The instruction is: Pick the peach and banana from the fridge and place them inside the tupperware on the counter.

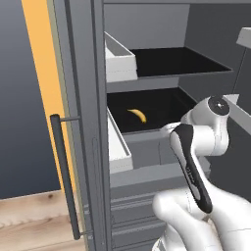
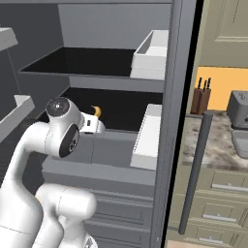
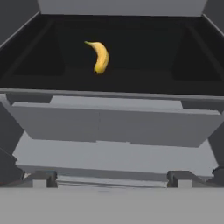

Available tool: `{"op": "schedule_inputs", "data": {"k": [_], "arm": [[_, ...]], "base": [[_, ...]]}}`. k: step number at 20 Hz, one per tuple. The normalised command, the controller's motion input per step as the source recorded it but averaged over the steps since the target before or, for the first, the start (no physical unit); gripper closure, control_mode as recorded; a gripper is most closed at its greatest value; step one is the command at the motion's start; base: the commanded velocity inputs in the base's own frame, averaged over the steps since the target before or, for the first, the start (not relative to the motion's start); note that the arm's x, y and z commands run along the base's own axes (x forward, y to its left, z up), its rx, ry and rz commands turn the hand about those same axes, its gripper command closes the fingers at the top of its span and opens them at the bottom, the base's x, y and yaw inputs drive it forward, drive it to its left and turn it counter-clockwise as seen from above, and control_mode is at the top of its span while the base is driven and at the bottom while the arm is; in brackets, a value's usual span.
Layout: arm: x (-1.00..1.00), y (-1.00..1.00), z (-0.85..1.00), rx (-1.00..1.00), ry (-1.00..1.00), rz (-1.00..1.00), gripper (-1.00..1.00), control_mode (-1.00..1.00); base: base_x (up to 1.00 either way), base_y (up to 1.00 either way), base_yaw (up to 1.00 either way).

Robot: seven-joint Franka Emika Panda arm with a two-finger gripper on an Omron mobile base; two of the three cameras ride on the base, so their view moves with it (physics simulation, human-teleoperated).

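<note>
The fridge [image 1: 86,73] stands open. A small yellow banana [image 3: 100,57] lies alone on its lower black shelf, also seen as the banana [image 1: 138,115] and partly behind my wrist as the banana [image 2: 97,111]. My gripper [image 3: 111,180] hovers in front of that shelf, a little above its front lip and well short of the banana; its fingertips [image 3: 40,179] stand wide apart with nothing between them. The peach is out of view. On the counter [image 2: 213,140] to the right, part of the grey tupperware [image 2: 240,144] shows at the picture's edge.
White door bins [image 1: 119,147] [image 2: 147,140] flank the shelf opening, with more bins [image 1: 120,61] above. An upper black shelf [image 1: 176,61] overhangs. Closed drawers sit below. The door's long handle [image 2: 196,169] stands before the counter, which holds a toaster [image 2: 238,107] and knife block [image 2: 201,97].
</note>
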Motion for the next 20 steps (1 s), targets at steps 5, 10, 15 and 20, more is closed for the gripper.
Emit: {"op": "schedule_inputs", "data": {"k": [5,10,15,20], "arm": [[0.93,0.23,-0.08,0.0,0.03,0.01,-1.0,-1.0],[0.91,0.21,-0.1,0.0,0.02,0.0,-1.0,-1.0],[0.76,0.1,-0.14,0.0,0.0,0.0,-1.0,-1.0],[0.71,0.16,-0.16,0.0,0.0,0.0,-1.0,-1.0]], "base": [[0.0,0.0,0.0],[0.0,0.0,0.0],[0.0,0.0,0.0],[0.0,0.0,0.0]]}}
